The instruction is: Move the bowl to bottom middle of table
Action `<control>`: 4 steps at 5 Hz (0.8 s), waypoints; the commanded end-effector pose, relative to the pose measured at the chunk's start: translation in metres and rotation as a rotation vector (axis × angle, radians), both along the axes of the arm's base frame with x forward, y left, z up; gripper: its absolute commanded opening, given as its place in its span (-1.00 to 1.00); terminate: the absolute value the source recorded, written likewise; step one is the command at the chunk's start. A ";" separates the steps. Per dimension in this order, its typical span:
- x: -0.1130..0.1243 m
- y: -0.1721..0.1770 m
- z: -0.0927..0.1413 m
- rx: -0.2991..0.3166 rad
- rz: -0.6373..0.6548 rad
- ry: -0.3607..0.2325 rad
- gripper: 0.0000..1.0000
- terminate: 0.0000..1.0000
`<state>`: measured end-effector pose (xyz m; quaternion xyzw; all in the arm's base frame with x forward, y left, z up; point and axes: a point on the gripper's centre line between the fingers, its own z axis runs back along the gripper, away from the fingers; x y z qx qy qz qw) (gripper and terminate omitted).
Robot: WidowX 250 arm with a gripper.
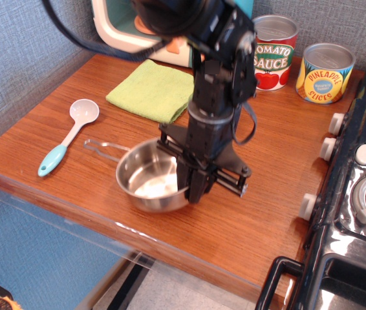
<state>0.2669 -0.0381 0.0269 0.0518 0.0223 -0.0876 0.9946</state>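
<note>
The shiny steel bowl (149,183) with a thin wire loop handle pointing left sits low near the front edge of the wooden table (260,194), about at its middle. My black gripper (190,186) reaches down from above and is shut on the bowl's right rim. The arm hides the green pepper behind it. I cannot tell whether the bowl rests on the table or hangs just above it.
A white ladle with a light-blue handle (68,136) lies to the left. A green cloth (152,90) lies behind. A tomato sauce can (273,51) and a pineapple can (324,72) stand at the back. A black toy stove (364,194) is at the right.
</note>
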 end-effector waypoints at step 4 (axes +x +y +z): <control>0.009 -0.008 0.057 -0.078 -0.141 -0.238 1.00 -1.00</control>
